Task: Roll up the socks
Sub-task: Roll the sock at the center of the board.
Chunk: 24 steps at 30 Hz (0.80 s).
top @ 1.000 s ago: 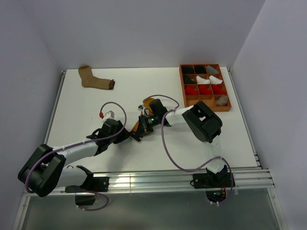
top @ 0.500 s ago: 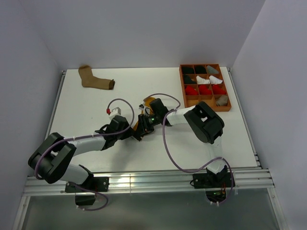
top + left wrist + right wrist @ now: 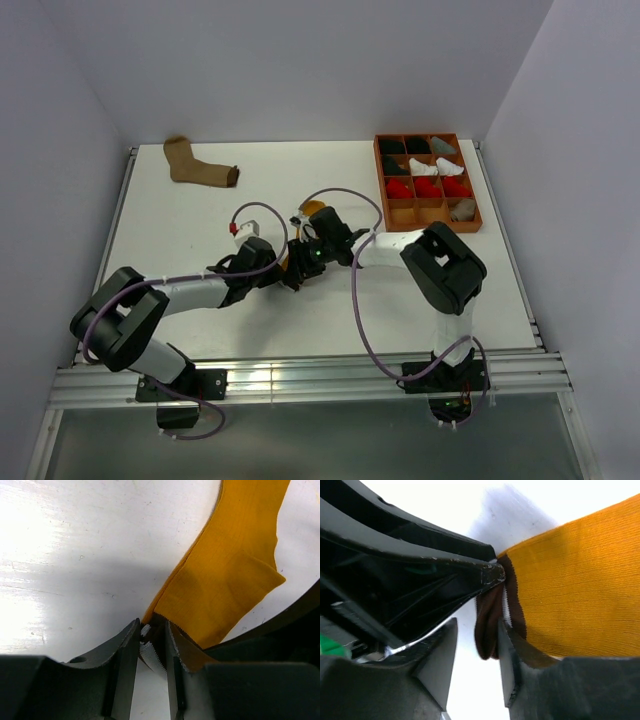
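Mid-table: left gripper (image 3: 152, 630) jaws nearly together, with the near end of the mustard sock (image 3: 225, 575) in the gap; can't tell if it's clamped. Right gripper (image 3: 477, 625) jaws apart, dark cuff (image 3: 490, 605) loose between them. Sock's long axis runs near-to-far, cuff nearest, foot pointing away and slightly right. Tan sock (image 3: 200, 168) lies far-left.

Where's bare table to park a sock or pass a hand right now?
Free: far strip between tan sock and orange divider tray; left side between tan sock and left arm; near edge between the two arms, one cable crossing. Crowded: centre, where left gripper and right gripper meet at the cuff of the mustard sock.
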Motion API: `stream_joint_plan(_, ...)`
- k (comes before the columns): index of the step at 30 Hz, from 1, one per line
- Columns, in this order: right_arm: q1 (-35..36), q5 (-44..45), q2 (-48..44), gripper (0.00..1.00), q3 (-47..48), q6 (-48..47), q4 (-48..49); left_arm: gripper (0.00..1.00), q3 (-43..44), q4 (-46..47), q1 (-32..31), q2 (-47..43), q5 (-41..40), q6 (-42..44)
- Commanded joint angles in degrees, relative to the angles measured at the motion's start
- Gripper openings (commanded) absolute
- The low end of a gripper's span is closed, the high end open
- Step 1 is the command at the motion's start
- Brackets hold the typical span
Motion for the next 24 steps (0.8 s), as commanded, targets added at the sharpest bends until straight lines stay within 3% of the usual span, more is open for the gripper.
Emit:
stream_joint_plan(1,0.95,5.19,-1.18,0.42,0.11,-2.89,-2.52,0.33,-1.2,-8.82,-0.46,3.1,-0.24,1.22)
stream_joint_plan(3,0.95,5.1,-0.47,0.33,-0.24,-2.36,-1.91,0.32,-1.03,-8.82,-0.46,3.19,-0.24,1.4)
stream_joint_plan(4,0.95,5.28,-0.38,0.22,-0.24,-2.1,-1.56,0.32,-1.03,-8.82,-0.46,3.19,-0.24,1.49)
stream_joint_plan(7,0.87,5.98,0.41,0.04,-0.07,-1.75,-1.73,0.32,-1.2,-10.66,-0.46,2.75,-0.5,1.49)
stream_joint_plan(8,0.69,5.98,0.67,0.01,-0.07,-1.57,-1.73,0.33,-1.2,-10.66,-0.46,2.58,-0.67,1.31)
stream_joint_plan(11,-0.45,3.62,1.72,0.0,-0.51,0.45,-0.5,0.39,-1.81,-11.28,-0.46,-0.05,-0.94,0.26)
stream_joint_plan(14,-1.68,1.59,3.48,0.0,-0.51,1.86,-0.06,0.55,-2.96,-11.37,-0.46,-5.84,-0.68,-1.75)
stream_joint_plan(15,-1.77,1.5,3.75,0.0,-0.25,2.03,-0.15,0.64,-3.74,-11.28,-0.46,-7.08,-0.59,-2.29)
stream_joint_plan(18,-2.03,-0.95,5.42,0.0,0.54,3.35,0.03,0.71,-5.5,-10.67,-0.46,-10.94,-0.06,-4.75)
stream_joint_plan(24,-3.09,-4.39,6.65,0.0,0.46,5.55,2.49,0.65,-8.75,-6.63,-0.46,-12.54,0.38,-8.53)
